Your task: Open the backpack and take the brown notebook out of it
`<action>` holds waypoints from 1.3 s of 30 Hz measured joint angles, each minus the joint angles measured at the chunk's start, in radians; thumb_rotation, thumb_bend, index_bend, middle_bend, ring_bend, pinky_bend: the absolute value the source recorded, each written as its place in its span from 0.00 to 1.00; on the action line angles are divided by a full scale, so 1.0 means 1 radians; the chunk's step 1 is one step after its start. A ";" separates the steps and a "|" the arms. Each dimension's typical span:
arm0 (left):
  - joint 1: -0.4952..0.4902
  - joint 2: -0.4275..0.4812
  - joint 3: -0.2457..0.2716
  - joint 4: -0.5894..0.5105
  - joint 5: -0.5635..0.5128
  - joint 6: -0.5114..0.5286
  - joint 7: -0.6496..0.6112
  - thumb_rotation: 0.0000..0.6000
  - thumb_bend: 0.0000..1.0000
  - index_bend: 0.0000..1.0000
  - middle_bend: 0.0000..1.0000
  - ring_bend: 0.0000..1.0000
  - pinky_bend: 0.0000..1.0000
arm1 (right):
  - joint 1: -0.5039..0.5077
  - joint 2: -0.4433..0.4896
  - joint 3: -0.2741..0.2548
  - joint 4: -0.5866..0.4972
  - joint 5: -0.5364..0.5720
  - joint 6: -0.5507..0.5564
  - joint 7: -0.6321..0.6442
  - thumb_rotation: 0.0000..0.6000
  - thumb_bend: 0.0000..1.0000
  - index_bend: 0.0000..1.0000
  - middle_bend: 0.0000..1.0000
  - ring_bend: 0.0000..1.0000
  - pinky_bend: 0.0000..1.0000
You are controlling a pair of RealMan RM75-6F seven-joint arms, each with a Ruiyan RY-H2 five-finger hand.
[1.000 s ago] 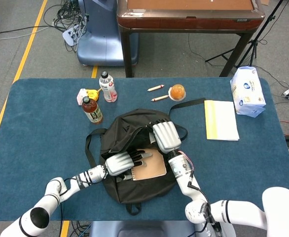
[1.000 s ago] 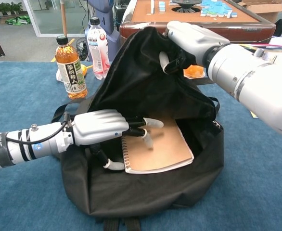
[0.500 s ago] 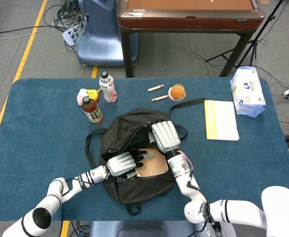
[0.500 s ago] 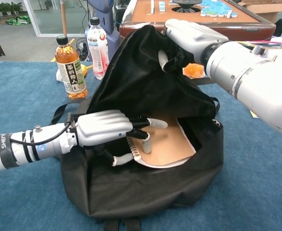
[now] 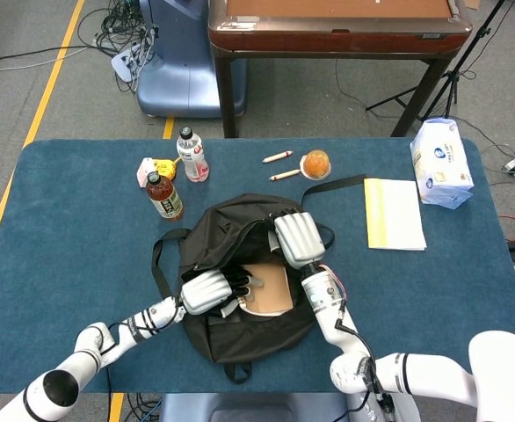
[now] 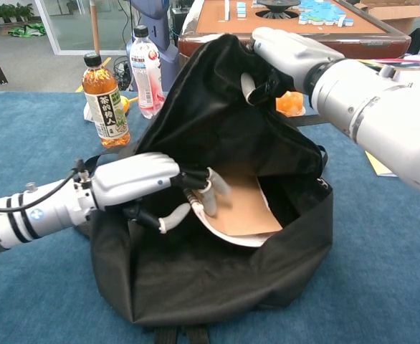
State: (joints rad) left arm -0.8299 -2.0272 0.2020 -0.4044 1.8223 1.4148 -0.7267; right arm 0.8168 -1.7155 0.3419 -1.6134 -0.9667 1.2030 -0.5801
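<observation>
The brown notebook lies inside the open black backpack, in the mouth of the bag, and it is tilted, with its spiral edge lifted toward the left side. In the head view the notebook shows only partly between the two hands. The left hand reaches into the opening from the left and holds the notebook at its spiral edge: the fingers curl over the top of the cover and the thumb goes under it. The right hand is high above the bag and grips the upper flap of the backpack, with its fingers closed on the black cloth, so the opening stands wide like a tent. In the head view the right hand sits at the far rim of the opening and the left hand at the near left rim. The backpack rests in the middle of the blue surface, with its straps spread at the sides. Behind the bag on the left stand a bottle of brown tea and a clear bottle with a pink label, near each other. An orange fruit and two pencils lie behind the bag. A yellow and white pad lies to the right, and a white and blue packet is at the far right corner.
</observation>
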 measured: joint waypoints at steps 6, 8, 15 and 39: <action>0.019 0.034 0.003 -0.054 0.001 0.026 0.011 1.00 0.62 0.58 0.36 0.29 0.22 | 0.013 -0.012 0.030 0.028 0.052 -0.017 0.015 1.00 0.77 0.73 0.53 0.45 0.41; 0.021 0.042 0.003 -0.066 0.003 0.030 0.021 1.00 0.62 0.58 0.36 0.29 0.23 | 0.019 -0.017 0.044 0.040 0.075 -0.023 0.020 1.00 0.77 0.73 0.53 0.45 0.41; 0.027 0.059 -0.002 -0.092 0.003 0.043 0.032 1.00 0.62 0.58 0.41 0.33 0.25 | 0.041 -0.034 0.083 0.080 0.144 -0.038 0.035 1.00 0.77 0.73 0.52 0.45 0.41; 0.084 0.297 -0.091 -0.358 -0.047 0.208 0.037 1.00 0.62 0.59 0.64 0.53 0.44 | 0.041 -0.034 0.053 0.116 0.157 -0.046 0.076 1.00 0.78 0.73 0.52 0.45 0.41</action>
State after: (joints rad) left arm -0.7462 -1.7302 0.1108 -0.7627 1.7753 1.6229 -0.6901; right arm 0.8581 -1.7497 0.3945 -1.4975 -0.8096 1.1565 -0.5039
